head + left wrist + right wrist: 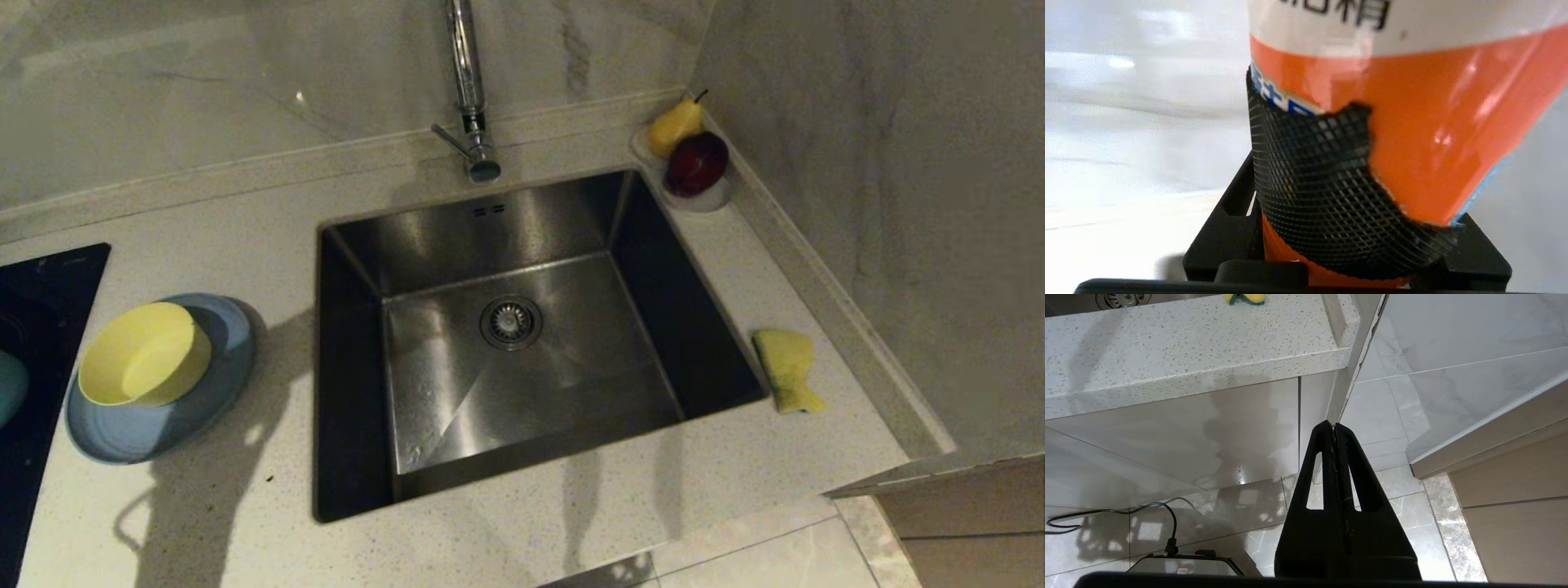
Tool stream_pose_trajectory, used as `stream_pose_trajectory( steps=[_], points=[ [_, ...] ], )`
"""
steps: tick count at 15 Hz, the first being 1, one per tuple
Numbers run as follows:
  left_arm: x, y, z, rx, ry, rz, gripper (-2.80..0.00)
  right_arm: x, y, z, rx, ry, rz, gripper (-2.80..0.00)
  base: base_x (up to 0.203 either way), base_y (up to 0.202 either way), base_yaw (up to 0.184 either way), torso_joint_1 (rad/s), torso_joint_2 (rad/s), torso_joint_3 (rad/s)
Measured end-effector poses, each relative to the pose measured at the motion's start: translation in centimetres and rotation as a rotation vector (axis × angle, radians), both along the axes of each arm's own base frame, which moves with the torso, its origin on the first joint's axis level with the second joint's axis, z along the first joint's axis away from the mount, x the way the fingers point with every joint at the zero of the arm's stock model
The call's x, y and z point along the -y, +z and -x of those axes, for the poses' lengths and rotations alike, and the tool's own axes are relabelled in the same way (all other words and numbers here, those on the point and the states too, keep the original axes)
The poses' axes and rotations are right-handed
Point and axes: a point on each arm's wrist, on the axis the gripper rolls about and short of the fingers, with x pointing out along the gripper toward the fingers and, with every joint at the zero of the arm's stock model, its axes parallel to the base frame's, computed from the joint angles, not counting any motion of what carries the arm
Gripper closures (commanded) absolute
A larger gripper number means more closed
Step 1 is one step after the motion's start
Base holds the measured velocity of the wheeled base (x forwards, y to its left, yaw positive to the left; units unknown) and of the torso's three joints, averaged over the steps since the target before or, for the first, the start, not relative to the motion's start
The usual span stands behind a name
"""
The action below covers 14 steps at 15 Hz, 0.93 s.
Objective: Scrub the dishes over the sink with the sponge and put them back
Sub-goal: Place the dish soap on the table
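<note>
One yellow bowl (145,354) on one blue plate (155,425) at left, one sponge (787,369) right of your sink (506,327), left gripper (1331,245) jaws grasping an orange bottle (1412,122), right gripper (1334,428) jaws clenched, empty.

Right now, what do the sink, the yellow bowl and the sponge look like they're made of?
Sink: brushed stainless steel, judging by grey metallic walls with soft streaked reflections. Yellow bowl: probably plastic or melamine, with an opaque, matte, even colour, though glazed ceramic isn't excluded. Sponge: soft foam, with a dull, slightly buckled yellow face.
</note>
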Motion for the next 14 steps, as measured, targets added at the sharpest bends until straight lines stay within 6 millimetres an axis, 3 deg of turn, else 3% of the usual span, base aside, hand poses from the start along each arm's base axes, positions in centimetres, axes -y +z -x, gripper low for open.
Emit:
stream_pose_trajectory(
  steps=[9,14],
  points=[
    [-10.8,0.0,-4.2,0.046,0.492,0.129,0.00,0.0,0.0,0.0,0.000,0.000,0.001,0.00,0.000,0.000,0.000,0.000,0.00,0.000],
    [-17.8,-5.1,-8.4,-0.045,0.806,0.129,0.00,0.0,0.0,0.0,0.000,0.000,0.001,0.00,0.000,0.000,0.000,0.000,0.00,0.000]
  ],
)
